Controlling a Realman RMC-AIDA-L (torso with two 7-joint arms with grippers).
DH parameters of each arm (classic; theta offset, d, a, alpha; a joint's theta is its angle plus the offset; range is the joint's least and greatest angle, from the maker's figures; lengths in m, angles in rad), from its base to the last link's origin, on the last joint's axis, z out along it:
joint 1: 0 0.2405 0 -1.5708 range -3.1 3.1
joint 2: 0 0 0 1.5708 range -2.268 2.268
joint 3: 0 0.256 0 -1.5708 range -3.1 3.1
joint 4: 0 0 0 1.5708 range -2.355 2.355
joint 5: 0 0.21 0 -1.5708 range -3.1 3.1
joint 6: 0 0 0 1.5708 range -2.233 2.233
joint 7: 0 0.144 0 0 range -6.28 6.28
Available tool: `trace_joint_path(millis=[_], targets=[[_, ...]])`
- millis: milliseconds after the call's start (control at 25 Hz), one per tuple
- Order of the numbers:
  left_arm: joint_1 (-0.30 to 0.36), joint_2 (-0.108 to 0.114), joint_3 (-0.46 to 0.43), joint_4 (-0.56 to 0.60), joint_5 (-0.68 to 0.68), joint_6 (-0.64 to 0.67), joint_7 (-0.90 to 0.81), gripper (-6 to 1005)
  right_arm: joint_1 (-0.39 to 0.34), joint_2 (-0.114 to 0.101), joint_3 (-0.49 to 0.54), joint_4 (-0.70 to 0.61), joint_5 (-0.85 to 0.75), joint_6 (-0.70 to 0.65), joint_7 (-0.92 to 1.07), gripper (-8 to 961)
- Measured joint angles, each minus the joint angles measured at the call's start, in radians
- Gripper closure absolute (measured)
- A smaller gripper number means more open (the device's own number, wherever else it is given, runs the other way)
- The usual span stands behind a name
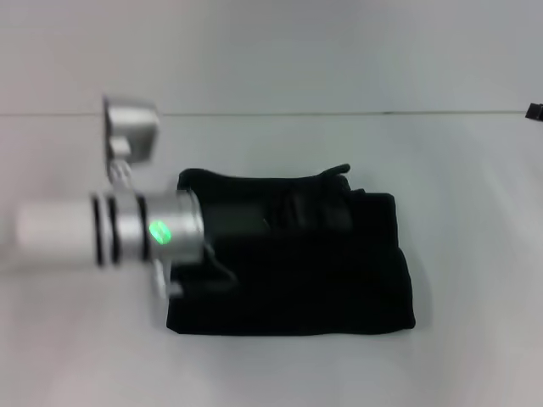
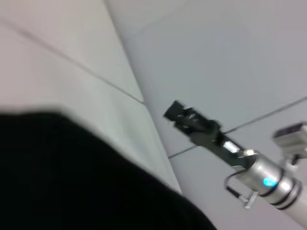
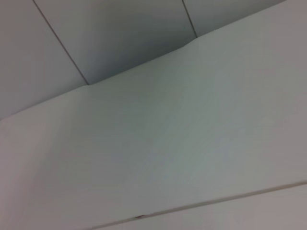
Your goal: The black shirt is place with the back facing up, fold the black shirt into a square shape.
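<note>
Left pincer (image 1: 293,212), grip unreadable, over one folded black shirt (image 1: 339,280); right pincer (image 2: 180,114) well apart.

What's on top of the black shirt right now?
The left arm reaches over the black shirt, its left tool lost against the fabric. The table beneath the shirt is covered.

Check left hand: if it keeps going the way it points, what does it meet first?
Probably the black shirt. The left hand reaches from the left over the folded cloth, pointing across it. Height above the fabric is unclear, so it may pass over.
</note>
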Motion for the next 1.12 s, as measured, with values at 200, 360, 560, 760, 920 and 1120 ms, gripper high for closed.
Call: trace_joint_path(millis=[200, 360, 560, 760, 920, 1120], targets=[[0.072, -0.021, -0.003, -0.22, -0.13, -0.028, 0.226, 872, -0.003, -0.001, -0.006, -0.004, -0.005, -0.002, -0.001, 330], [0.081, -0.017, 0.007, -0.21, -0.152, 0.134, 0.283, 831, 0.002, -0.004, -0.01, -0.005, -0.017, -0.035, 0.0, 330], [0.108, -0.01, 0.031, -0.106, -0.145, 0.268, 0.337, 664, 0.007, -0.021, -0.026, 0.014, -0.022, -0.164, 0.034, 330], [0.185, 0.005, 0.096, 0.066, -0.142, 0.269, 0.472, 475, 0.011, -0.023, -0.099, 0.023, -0.023, -0.315, 0.138, 331], [0.22, 0.031, 0.114, 0.165, -0.1, 0.282, 0.588, 327, 0.025, -0.015, -0.167, 0.068, -0.023, -0.391, 0.204, 331], [0.231, 0.047, 0.115, 0.25, 0.002, 0.29, 0.639, 157, 0.046, -0.004, -0.207, 0.113, -0.023, -0.45, 0.219, 331]])
